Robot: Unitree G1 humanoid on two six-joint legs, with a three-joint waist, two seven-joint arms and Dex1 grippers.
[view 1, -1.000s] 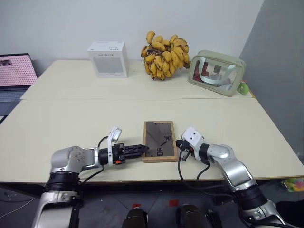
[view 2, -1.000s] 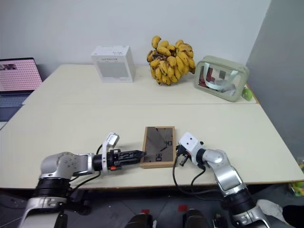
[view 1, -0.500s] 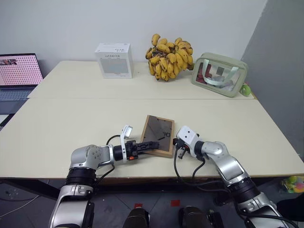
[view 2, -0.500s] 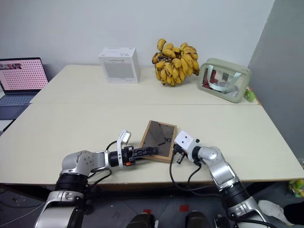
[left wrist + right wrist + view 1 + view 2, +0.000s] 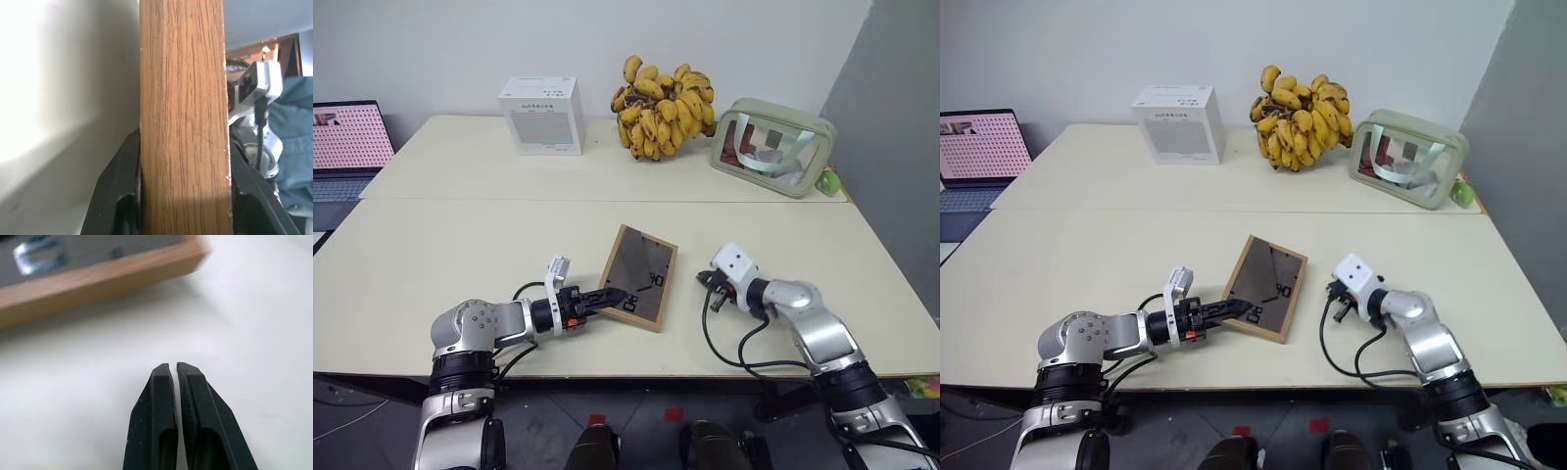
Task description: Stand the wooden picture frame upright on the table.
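Note:
The wooden picture frame lies back-up near the front of the table, turned at an angle, with its dark back and light wood border showing. My left gripper is shut on the frame's near left edge. In the left wrist view that wood edge sits between the two black fingers. My right gripper is shut and holds nothing. It hovers a short way to the right of the frame, and in the right wrist view its fingertips point at the frame's border.
At the back of the table stand a white box, a bunch of bananas and a clear green-trimmed pouch. A laptop is at the far left. A seam crosses the tabletop.
My left gripper has closed on the frame's edge, and the frame has swung to an angle. My right gripper has drawn away from the frame to the right. The camera also shifted.

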